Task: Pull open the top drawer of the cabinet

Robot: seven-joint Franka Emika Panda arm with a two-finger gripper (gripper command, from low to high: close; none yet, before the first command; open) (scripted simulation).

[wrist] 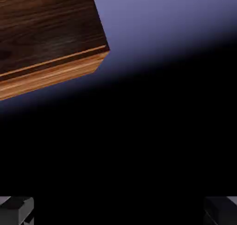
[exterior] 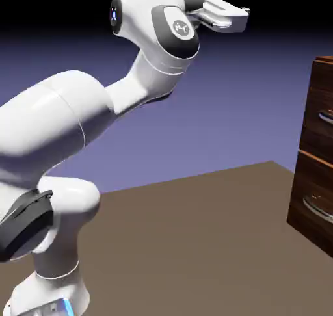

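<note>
Your robot arm (exterior: 97,113) comes up from the exterior view's lower left, bends, and reaches high across toward the right. Your gripper (exterior: 243,19) is up near the top of the exterior view, and its tips point to the right. In the hand view, you can see the two grey fingers (wrist: 17,211) at the bottom, one near each side. They are wide open, and they hold nothing. The cabinet (exterior: 315,168) stands at the exterior view's right edge, on the brown table (exterior: 188,243), and the edge cuts part of it off. It is dark, shiny, red-brown wood. Your top drawer (exterior: 313,100) is the upper one there, with a silver handle (exterior: 326,118) that is partly cut off. It looks shut, with its front flat in line with the lower drawer (exterior: 306,184), which has a curved silver handle too. Your gripper is higher than the top drawer and well apart from it, touching no part of the cabinet. In the hand view, dark wood with a light orange-brown edge fills the top left corner. Black and blue-violet fill the rest behind the fingers.
</note>
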